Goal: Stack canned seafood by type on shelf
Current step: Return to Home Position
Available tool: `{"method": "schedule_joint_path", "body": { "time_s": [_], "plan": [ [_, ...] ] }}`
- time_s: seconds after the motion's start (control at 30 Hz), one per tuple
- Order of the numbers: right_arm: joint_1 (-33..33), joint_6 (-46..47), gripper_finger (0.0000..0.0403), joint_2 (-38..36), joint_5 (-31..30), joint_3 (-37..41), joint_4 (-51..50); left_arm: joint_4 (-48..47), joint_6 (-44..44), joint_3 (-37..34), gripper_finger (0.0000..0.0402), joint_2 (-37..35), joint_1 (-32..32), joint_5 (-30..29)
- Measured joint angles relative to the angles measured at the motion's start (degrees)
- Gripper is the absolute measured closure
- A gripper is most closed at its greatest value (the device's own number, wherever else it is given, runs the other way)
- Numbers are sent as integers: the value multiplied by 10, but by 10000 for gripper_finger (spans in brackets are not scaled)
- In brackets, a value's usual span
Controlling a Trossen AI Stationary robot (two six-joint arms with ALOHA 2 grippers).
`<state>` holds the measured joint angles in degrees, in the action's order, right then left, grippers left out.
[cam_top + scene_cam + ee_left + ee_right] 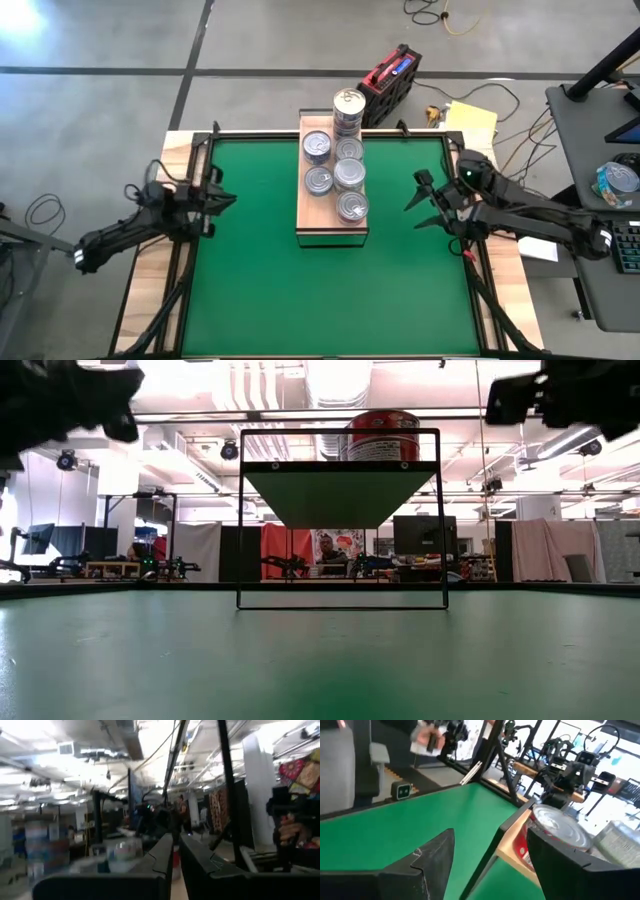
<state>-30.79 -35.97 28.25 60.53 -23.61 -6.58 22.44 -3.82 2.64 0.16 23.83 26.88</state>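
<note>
The shelf (309,218), a light-wood raised board on a dark frame, stands at the middle of the mat's far side. Several silver-lidded tins of canned seafood (349,174) sit on its top, some stacked, with a taller stack (349,105) at the far end. In the low view a red-labelled tin (383,436) shows on the board. My left gripper (228,198) hovers shut at the mat's left edge, pointing toward the shelf. My right gripper (421,203) hovers open at the mat's right side, its fingers (431,854) empty, facing a tin (555,826) on the shelf.
The green mat (330,285) lies open in front of the shelf and on both sides of it. A red and black case (392,78) and yellow paper (471,121) lie beyond the far edge. A desk with a tin (617,183) stands to the right. A person (325,550) sits far behind.
</note>
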Motion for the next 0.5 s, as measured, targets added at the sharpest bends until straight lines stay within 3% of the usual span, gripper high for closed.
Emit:
{"method": "schedule_joint_path", "body": {
  "time_s": [0.07, 0.2, 0.33, 0.5],
  "plan": [
    [0, 35, 166, 0, 3, 25, 47, -5, 6, -21, 385, 3, 0, -4],
    [0, 135, 170, -1, 4, 87, 200, -111, 53, -18, 385, 11, -1, 5],
    [0, 206, 167, -1, -58, 148, 345, -145, 64, -20, 385, 15, -1, 6],
    [0, 219, 157, -1, -138, 199, 422, -169, 63, -19, 385, 29, -1, 6]
  ]
}}
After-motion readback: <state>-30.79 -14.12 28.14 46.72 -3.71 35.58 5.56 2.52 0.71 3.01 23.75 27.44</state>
